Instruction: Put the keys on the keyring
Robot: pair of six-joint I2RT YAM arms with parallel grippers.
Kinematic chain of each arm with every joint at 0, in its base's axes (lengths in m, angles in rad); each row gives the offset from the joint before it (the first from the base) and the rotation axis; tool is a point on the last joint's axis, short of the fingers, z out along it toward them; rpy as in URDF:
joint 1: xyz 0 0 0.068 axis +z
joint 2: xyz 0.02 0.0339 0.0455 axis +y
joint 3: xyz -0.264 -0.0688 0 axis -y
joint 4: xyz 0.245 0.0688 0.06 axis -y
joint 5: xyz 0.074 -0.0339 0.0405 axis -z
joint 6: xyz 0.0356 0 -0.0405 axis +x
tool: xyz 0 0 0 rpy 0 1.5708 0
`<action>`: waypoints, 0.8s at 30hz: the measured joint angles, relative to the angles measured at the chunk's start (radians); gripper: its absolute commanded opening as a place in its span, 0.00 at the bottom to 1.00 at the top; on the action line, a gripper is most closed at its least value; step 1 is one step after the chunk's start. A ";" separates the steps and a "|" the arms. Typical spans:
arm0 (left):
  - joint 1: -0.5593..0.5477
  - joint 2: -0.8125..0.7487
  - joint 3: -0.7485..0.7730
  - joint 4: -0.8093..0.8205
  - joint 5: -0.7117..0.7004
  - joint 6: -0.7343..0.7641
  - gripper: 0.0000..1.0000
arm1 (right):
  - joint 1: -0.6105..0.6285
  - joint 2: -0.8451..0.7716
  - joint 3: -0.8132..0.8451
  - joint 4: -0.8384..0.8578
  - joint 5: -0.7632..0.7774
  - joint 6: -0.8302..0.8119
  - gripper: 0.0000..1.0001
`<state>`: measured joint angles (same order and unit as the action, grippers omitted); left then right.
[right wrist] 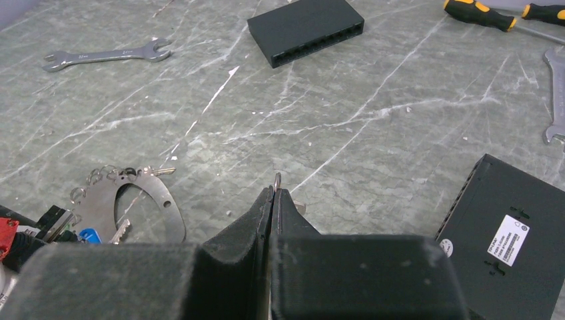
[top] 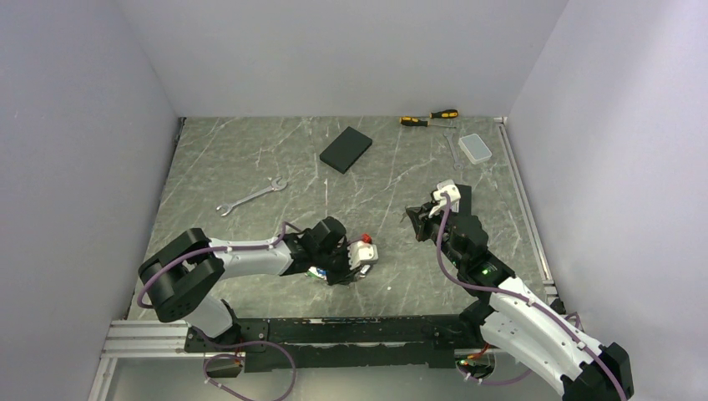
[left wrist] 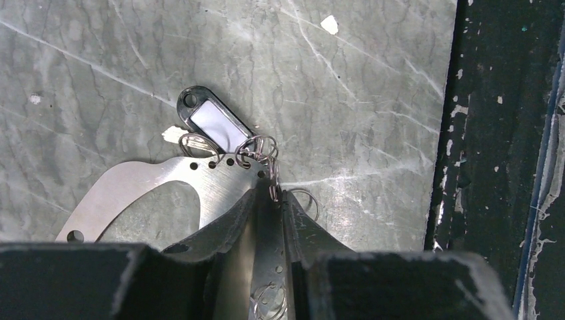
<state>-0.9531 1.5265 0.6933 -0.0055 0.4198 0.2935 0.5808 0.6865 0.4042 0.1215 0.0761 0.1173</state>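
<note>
In the left wrist view the keyring, a flat silver loop with small holes, lies low over the table. My left gripper is closing on its edge. A black tag with a white label hangs from it by small split rings. The right wrist view shows the keyring at the left with a silver key and a blue-headed key on it. My right gripper is shut, a small metal ring poking up from its tips; the key itself is mostly hidden. From above, the left gripper and right gripper are apart.
A silver wrench lies at the left, a black box at the back centre, two screwdrivers and a clear plastic case at the back right. A labelled black box sits just right of my right gripper. The table's dark front rail is close to the keyring.
</note>
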 measured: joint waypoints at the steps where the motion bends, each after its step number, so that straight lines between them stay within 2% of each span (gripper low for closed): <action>1: -0.002 0.000 0.000 0.000 0.000 0.000 0.23 | 0.000 0.000 0.000 0.000 0.000 0.000 0.00; 6: -0.009 0.000 0.000 0.001 0.000 0.000 0.23 | 0.000 0.000 0.000 0.000 0.000 0.000 0.00; 11: -0.013 0.000 -0.002 0.001 0.000 0.000 0.18 | 0.000 0.000 0.000 0.000 0.000 0.000 0.00; 14: -0.016 0.000 -0.002 0.002 -0.003 0.000 0.09 | 0.000 0.000 0.000 0.000 0.000 0.000 0.00; 16: -0.018 0.000 -0.002 0.002 -0.010 0.003 0.00 | 0.000 0.000 0.000 0.000 0.000 0.000 0.00; 24: -0.022 -0.001 -0.005 0.004 -0.030 0.029 0.00 | 0.000 0.000 0.000 0.000 0.000 0.000 0.00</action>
<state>-0.9752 1.5253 0.6884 -0.0013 0.3901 0.3225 0.5808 0.6861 0.4042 0.1211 0.0765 0.1169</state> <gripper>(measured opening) 0.009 0.021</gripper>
